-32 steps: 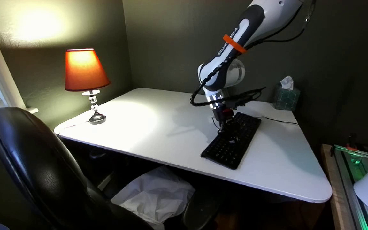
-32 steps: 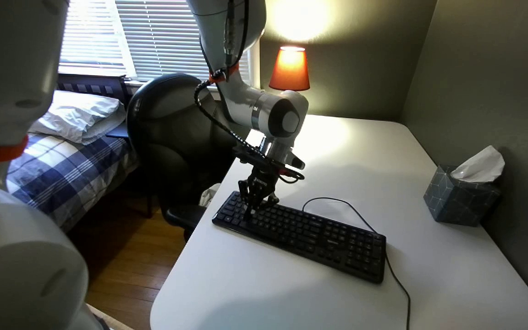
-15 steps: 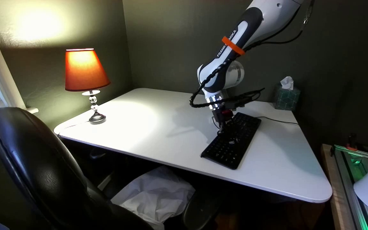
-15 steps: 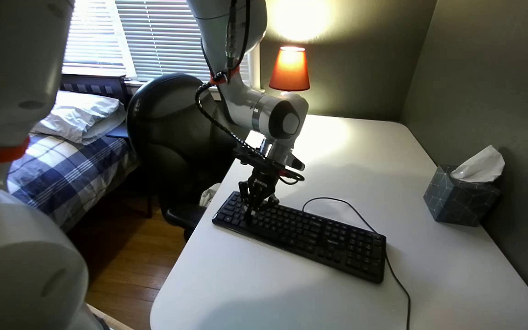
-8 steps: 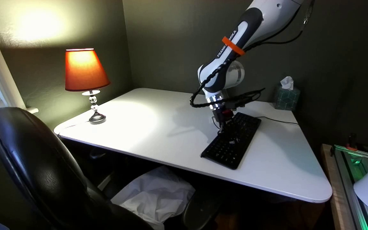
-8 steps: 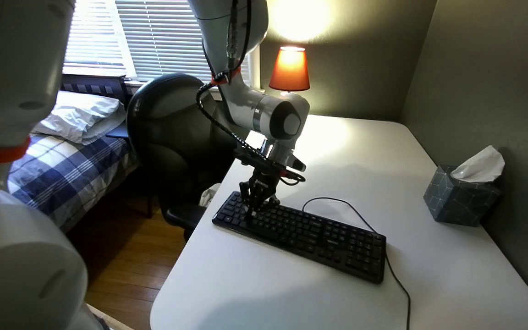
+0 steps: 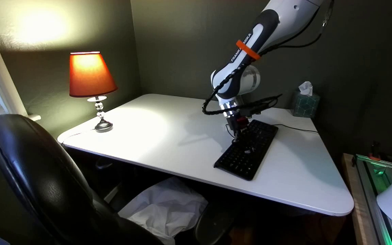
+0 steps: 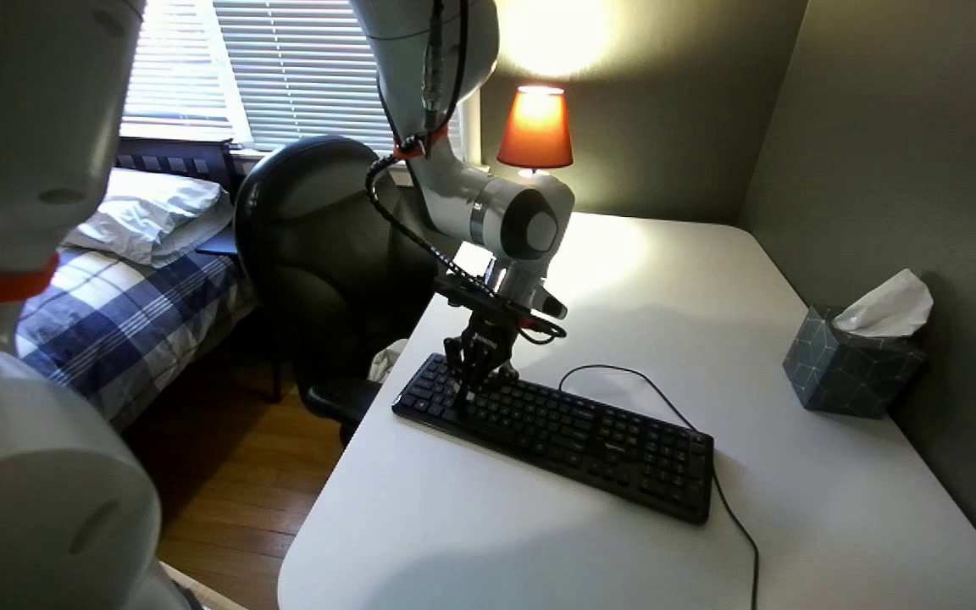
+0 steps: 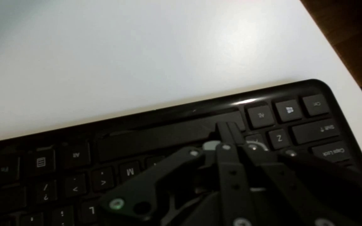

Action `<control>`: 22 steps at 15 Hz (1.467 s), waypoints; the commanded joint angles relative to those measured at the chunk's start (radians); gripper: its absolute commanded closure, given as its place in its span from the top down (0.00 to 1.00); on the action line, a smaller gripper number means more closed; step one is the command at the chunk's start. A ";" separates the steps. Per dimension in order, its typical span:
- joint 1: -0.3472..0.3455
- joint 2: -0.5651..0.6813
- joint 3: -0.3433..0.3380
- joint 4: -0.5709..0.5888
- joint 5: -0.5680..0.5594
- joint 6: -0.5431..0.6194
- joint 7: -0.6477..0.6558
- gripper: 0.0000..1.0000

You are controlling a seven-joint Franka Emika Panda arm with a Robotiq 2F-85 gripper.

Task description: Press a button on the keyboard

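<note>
White counter (image 7: 182,143), black keyboard (image 8: 553,436), closed jaws at spacebar (image 9: 156,138) end.
Press straight down, lightly; can't confirm contact.

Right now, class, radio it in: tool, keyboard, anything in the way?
Tool shut, down at the space bar; press unconfirmed. Keyboard flat on the desk. Cable alongside, seemingly not in the way.

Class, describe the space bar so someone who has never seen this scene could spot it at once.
On the white desk lies a black keyboard. In the wrist view, the space bar sits between two Alt keys, partly hidden by the end effector: far longer than either, and showing no print.
</note>
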 commanded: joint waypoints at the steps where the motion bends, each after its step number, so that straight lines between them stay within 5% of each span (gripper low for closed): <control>1: -0.017 0.024 0.013 0.030 -0.002 -0.031 -0.006 0.00; 22: -0.015 0.053 0.023 0.069 0.001 -0.060 -0.005 0.00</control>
